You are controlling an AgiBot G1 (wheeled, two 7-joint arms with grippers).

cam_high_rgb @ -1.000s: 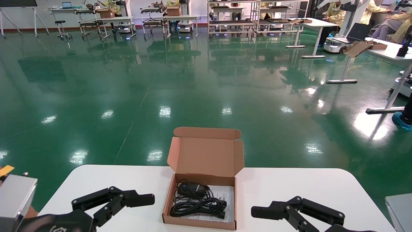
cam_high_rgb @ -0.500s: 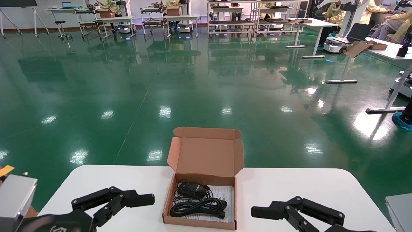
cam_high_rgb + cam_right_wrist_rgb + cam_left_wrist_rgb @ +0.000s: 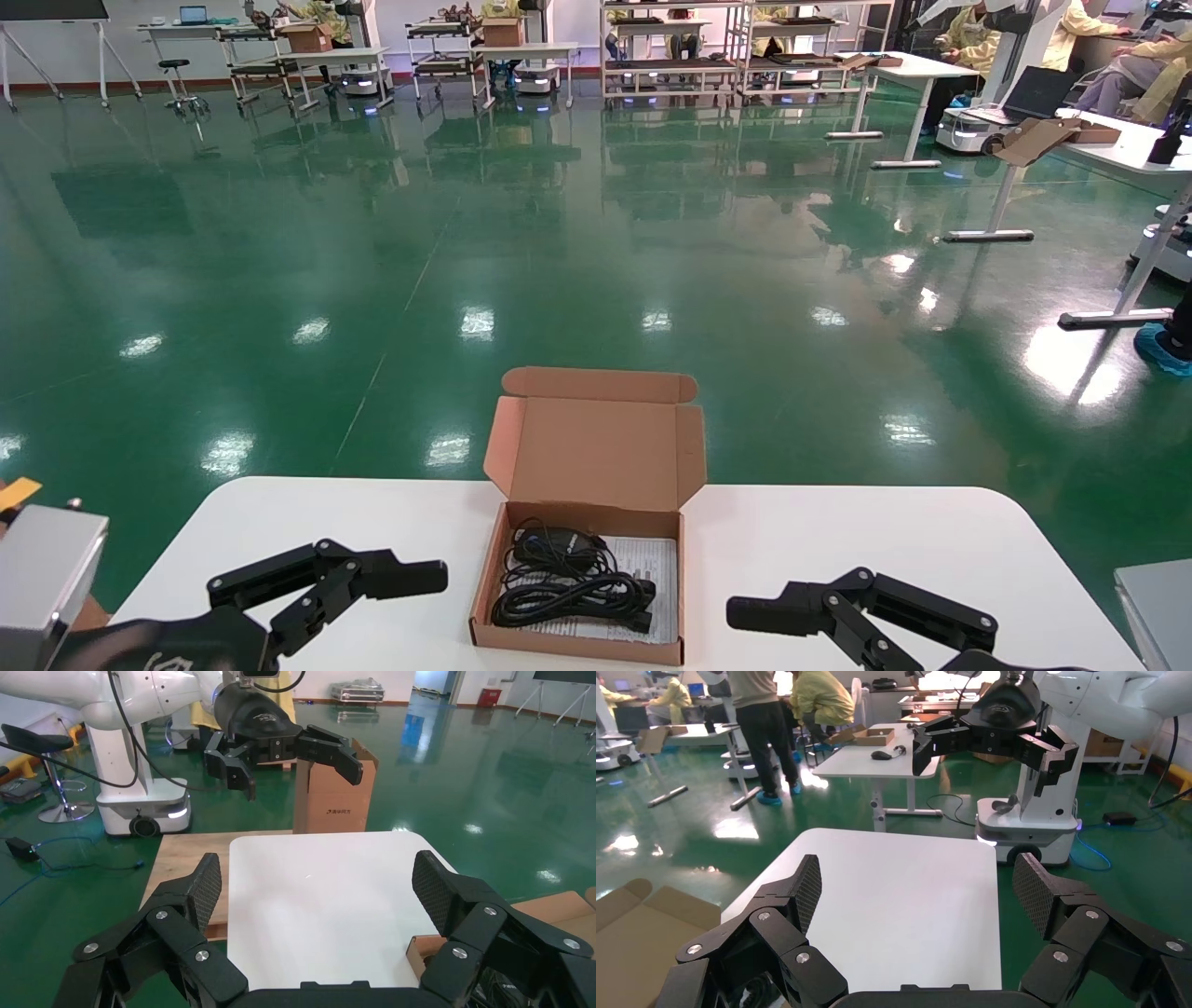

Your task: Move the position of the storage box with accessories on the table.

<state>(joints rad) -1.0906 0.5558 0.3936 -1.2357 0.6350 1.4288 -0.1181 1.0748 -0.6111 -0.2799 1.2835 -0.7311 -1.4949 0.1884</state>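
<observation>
From my station, the head view showed the storage box (image 3: pixel 579 596) sitting at the lower centre of the frame, on the far part of the table (image 3: pixel 838 540). Its lid stood up and open at the far side, with the tuck flap folded at the top and an ear flap angled out on each side. Inside lay the accessories (image 3: pixel 570 582): coiled black cables with a small black adapter toward the back, resting on a white printed sheet that showed along the right of the box floor.

The left gripper (image 3: pixel 372 587) sat at the lower left of the frame, above the tabletop, its tip near the left wall of the box but apart from it. In the left wrist view the left gripper (image 3: pixel 916 896) had its fingers (image 3: pixel 807 885) spread wide with nothing between them, and a corner of the box (image 3: pixel 638 934) showed at the lower left of that picture.

The right gripper (image 3: pixel 792 620) sat at the lower right of the head frame, likewise near the right wall of the box without touching it. The right wrist view showed the right gripper (image 3: pixel 318 885) released as well, fingers (image 3: pixel 430 881) well apart and empty, with the box edge (image 3: pixel 555 906) at the lower right of that picture.

A grey metal block (image 3: pixel 42 573) filled the lower left corner of the head view.
</observation>
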